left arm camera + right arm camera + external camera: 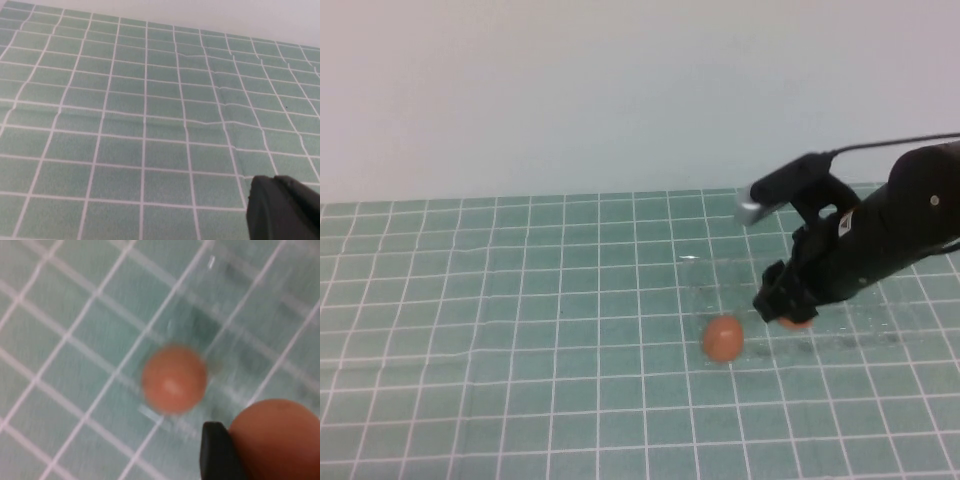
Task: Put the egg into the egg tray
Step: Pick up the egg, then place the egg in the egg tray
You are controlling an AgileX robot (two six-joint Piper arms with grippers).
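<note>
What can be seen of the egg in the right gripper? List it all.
The egg is smooth, orange-brown and rounded, mostly hidden. The right gripper is shut on it, one dark finger against its side, holding it over the clear egg tray. A matching second egg sits at the tray's left end. The left gripper is elsewhere, over bare mat.

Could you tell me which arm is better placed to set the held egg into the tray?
Right. The right gripper already holds an egg over the egg tray; the left gripper is away over bare mat.
</note>
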